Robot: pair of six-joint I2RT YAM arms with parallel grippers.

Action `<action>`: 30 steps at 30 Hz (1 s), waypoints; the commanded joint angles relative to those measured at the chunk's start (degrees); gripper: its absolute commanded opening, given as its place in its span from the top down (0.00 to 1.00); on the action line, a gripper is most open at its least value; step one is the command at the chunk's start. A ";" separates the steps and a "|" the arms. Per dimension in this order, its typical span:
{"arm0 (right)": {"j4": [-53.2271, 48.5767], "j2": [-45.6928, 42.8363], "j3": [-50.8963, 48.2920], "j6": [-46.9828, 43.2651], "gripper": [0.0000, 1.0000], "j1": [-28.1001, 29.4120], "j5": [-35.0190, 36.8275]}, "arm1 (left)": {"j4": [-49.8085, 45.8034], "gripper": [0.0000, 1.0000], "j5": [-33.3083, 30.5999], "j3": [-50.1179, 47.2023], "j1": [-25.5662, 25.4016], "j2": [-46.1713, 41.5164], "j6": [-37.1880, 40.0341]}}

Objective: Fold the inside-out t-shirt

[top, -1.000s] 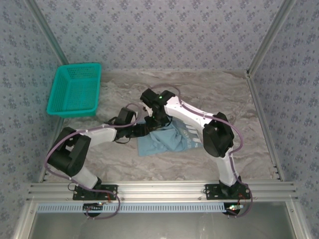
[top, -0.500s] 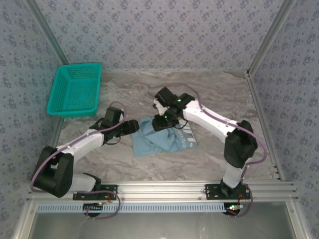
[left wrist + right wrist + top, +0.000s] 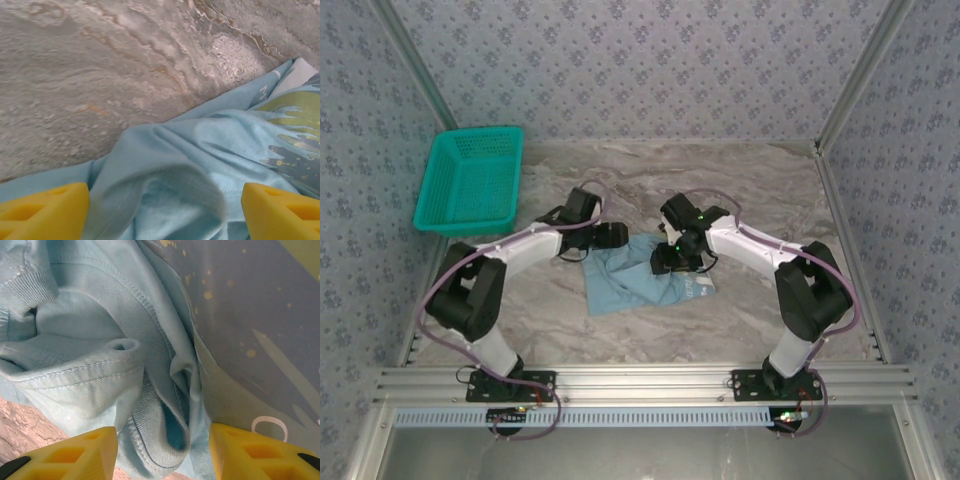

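the light blue t-shirt (image 3: pixel 625 282) lies crumpled and creased near the middle of the marbled table (image 3: pixel 770 190), printed patch toward 3 o'clock. the left gripper (image 3: pixel 612 236) is at its 10 o'clock edge, yellow fingers (image 3: pixel 45 210) wide apart over a soft rolled fold. the right gripper (image 3: pixel 670 262) is over its 2 o'clock part, fingers (image 3: pixel 75 450) apart around a loose ribbed, stitched fold. a teal mesh basket (image 3: pixel 470 180) stands at 10 o'clock.

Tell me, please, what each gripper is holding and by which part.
Nothing is held: the left gripper and right gripper stand open over the t-shirt.
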 commanded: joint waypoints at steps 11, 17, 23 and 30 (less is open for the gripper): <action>8.63 1.10 -1.52 1.33 0.67 0.13 -4.84 | -5.77 0.51 -4.30 7.86 -0.94 8.25 3.87; 9.59 -0.65 -1.74 -0.54 0.95 0.60 -5.64 | -3.76 0.79 0.28 7.56 1.31 6.85 3.16; 14.92 -5.73 -3.35 -5.03 1.00 2.78 -8.77 | -2.06 0.98 5.47 6.03 4.90 3.14 3.01; 8.28 -6.69 -4.05 -1.02 0.86 1.33 0.84 | -1.08 1.00 7.22 5.19 6.40 2.47 2.65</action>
